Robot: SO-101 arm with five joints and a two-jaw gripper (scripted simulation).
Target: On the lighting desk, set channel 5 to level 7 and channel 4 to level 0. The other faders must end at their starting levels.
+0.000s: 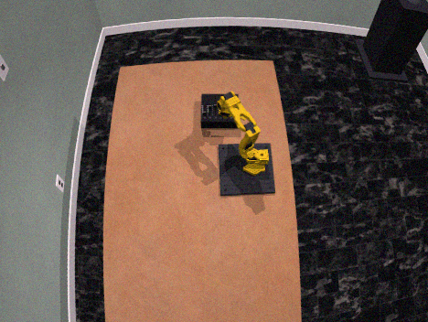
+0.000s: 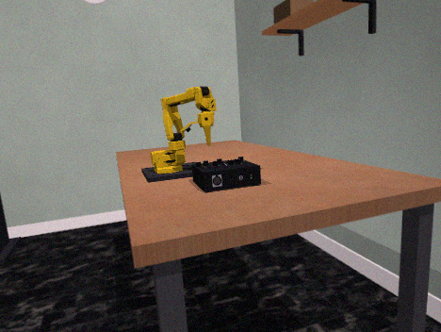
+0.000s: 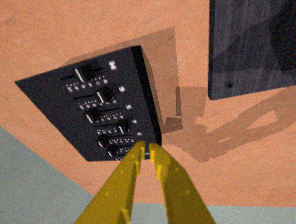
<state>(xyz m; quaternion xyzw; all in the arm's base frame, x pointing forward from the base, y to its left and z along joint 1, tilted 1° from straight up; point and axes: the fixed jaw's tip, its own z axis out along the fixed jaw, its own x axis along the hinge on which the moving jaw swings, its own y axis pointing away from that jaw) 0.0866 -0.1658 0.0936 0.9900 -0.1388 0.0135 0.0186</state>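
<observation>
Fader levels on the lighting desk (image 3: pixel 100 107) too blurred to read

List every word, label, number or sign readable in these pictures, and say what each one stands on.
No text reads with certainty.
White marks beside the fader slots on the lighting desk, wrist view: probably channel numbers; two look like "5", but they are too blurred to trust.
Small tick marks along the slots: scale lines, too small to read.
Front face of the lighting desk, exterior view: a round socket and small dots, no lettering.
The closed gripper and base plate: no markings.

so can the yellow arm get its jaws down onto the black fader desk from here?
Probably yes: the shut gripper hangs above the black fader desk, nothing visible between them.
</observation>
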